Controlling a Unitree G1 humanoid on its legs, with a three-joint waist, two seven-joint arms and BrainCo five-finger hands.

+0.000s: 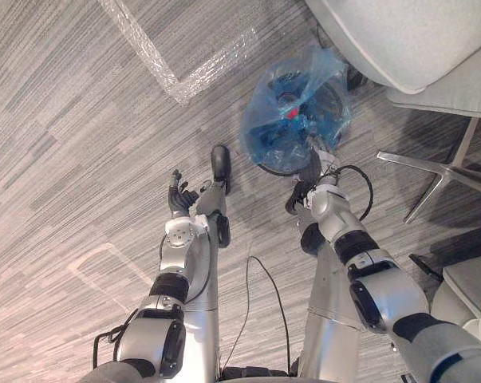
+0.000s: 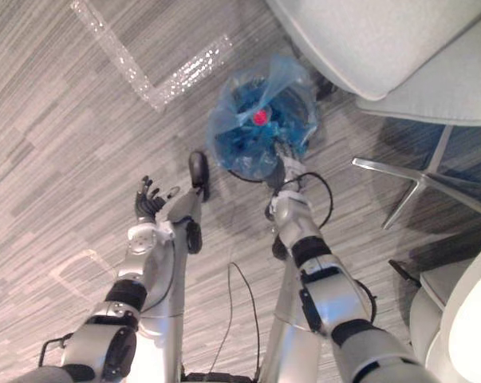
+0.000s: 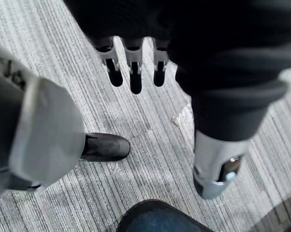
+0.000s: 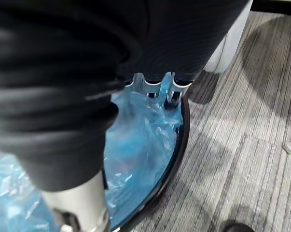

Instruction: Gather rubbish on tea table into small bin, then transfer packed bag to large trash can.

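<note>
On grey striped carpet (image 1: 65, 120), upper centre, the small bin (image 4: 182, 137) holds its blue bag (image 1: 292, 112); the right hand (image 4: 135, 38) buries its fingers in the plastic, likely to lift it, grip impossible to tell, the left hand (image 1: 177, 197) open-fingered beside

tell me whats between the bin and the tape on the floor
Only bare carpet: nothing lies between the bin and the tape, as the left eye view shows.
</note>
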